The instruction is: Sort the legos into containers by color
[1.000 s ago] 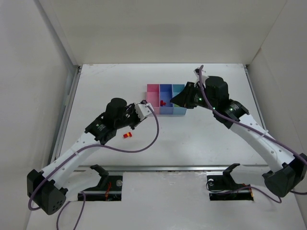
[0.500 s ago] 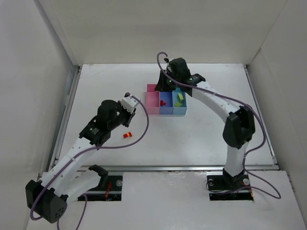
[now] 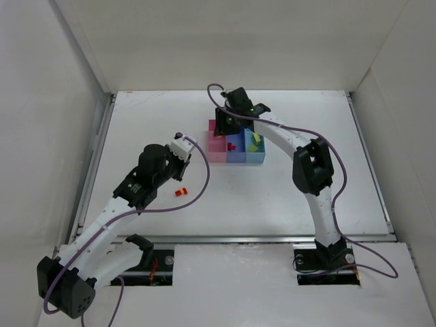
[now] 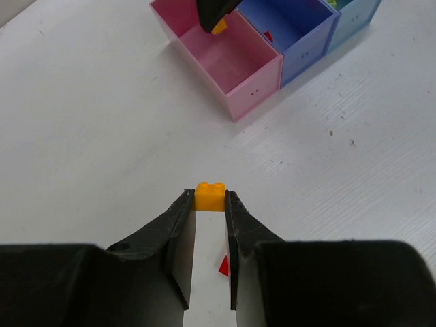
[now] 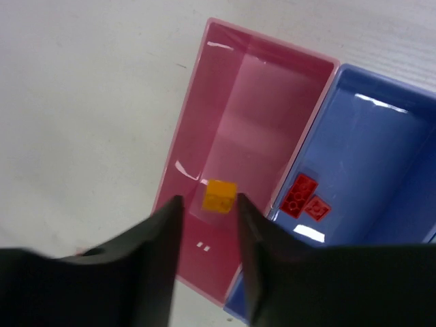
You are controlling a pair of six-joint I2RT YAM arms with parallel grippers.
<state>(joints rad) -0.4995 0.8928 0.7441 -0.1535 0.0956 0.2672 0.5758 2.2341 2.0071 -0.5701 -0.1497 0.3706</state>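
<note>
Moved: right gripper (image 5: 208, 204) is now hanging over the pink bin (image 5: 231, 88), having swung there from the tray's right end; left gripper (image 4: 210, 201) is sitting slightly further up and left in the overhead frame.
Arms: two, both reaching toward the upper middle of the overhead frame.
Bins: three joined in a row, pink, blue bin (image 5: 381, 136) and light-blue bin (image 3: 255, 159).
Orange bricks: two. The left orange brick (image 4: 210, 193) is being pinched tight between the left fingers, above the table (image 3: 293, 184), below and left of the pink bin. The right orange brick (image 5: 219, 196) is showing between the right jaws, which are standing wider than it, released, over the pink bin.
Red bricks (image 5: 298, 191): two, lying in the blue bin.
Yellow-green bricks (image 3: 254, 139): lying in the light-blue bin, count unclear.
Loose bricks (image 3: 180, 192): red at both ends with orange-yellow in the middle, lying on the table left of centre.
Surface: white table.
Room: white walls (image 3: 225, 48) are enclosing it on three sides.
</note>
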